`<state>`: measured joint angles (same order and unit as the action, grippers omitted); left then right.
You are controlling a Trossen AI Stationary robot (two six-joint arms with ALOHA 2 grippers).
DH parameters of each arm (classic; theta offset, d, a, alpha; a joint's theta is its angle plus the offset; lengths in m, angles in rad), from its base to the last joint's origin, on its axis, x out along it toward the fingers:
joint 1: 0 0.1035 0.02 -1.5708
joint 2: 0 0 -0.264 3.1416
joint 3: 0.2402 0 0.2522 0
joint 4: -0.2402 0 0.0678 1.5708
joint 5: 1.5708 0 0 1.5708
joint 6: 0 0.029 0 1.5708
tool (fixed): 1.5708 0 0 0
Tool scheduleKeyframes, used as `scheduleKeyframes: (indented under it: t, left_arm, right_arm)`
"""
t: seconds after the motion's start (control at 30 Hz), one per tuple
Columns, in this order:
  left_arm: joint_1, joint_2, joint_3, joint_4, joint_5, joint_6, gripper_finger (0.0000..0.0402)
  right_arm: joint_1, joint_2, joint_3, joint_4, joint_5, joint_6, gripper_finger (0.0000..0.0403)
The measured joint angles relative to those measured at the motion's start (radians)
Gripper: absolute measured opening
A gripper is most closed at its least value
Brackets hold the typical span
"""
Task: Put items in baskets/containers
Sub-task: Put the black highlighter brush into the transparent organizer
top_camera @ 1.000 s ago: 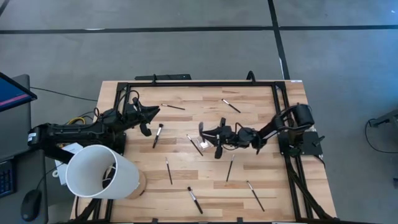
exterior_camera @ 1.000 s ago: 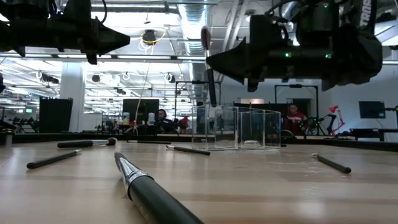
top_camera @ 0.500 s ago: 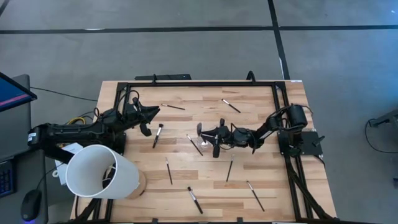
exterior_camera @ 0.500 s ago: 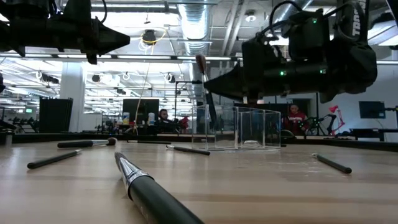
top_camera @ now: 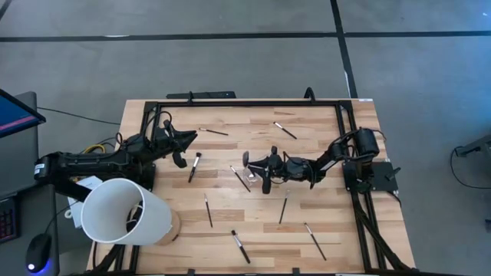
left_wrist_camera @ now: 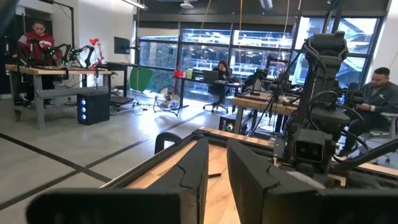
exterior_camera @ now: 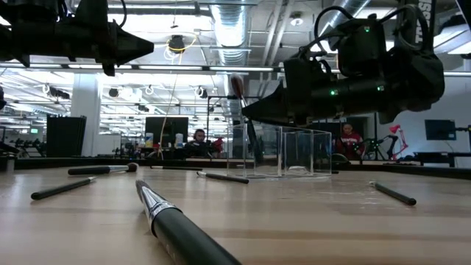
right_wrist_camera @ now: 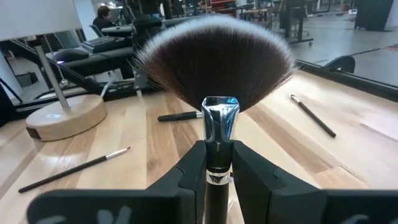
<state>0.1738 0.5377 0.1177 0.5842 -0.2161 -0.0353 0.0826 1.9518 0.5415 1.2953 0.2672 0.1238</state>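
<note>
My right gripper (top_camera: 259,165) is shut on the dark handle of a fan brush (right_wrist_camera: 214,62) just below its silver ferrule. It holds the brush (exterior_camera: 243,110) upright above the table, bristles up. The lower end of the brush hangs at the near left corner of the clear box (exterior_camera: 283,151). Several other thin brushes and sticks lie flat on the wood, among them a brush (top_camera: 195,165) and sticks (top_camera: 285,129) (top_camera: 208,209) (top_camera: 283,208) (top_camera: 314,241). My left gripper (top_camera: 180,146) waits over the table's left side, a narrow gap between its fingers (left_wrist_camera: 193,177) and nothing in it.
A large white cylinder (top_camera: 123,211) on a wooden base stands at the front left corner. A black frame (top_camera: 245,103) borders the table. One thick dark brush (exterior_camera: 176,228) lies close to the low camera. People sit at desks in the room behind.
The right gripper has moved a little to the left and come lower with the fan brush, closer to the clear box. The left arm has not moved.
</note>
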Motion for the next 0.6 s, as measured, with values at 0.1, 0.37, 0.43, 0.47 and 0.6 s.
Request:
scheduleKeyframes:
  t: [0.1,0.37,0.43,0.47,0.6]
  left_arm:
    - [0.000,0.000,0.000,0.000,0.000,0.000,0.0057]
    - [0.000,0.000,0.000,0.000,0.000,0.000,0.0057]
    - [0.000,0.000,0.000,0.000,0.000,0.000,0.0057]
    - [0.000,0.000,0.000,0.000,0.000,0.000,0.0057]
    - [0.000,0.000,0.000,0.000,0.000,0.000,0.0057]
  right_arm:
    - [0.001,-0.002,0.001,-0.010,-0.003,0.000,0.0061]
    - [0.002,-0.002,0.001,-0.017,-0.003,0.000,0.0089]
    - [0.002,-0.002,0.001,-0.018,-0.003,0.000,0.0095]
    - [0.002,-0.002,0.001,-0.019,-0.003,0.000,0.0097]
    - [0.002,-0.004,0.001,-0.020,-0.004,0.000,0.0102]
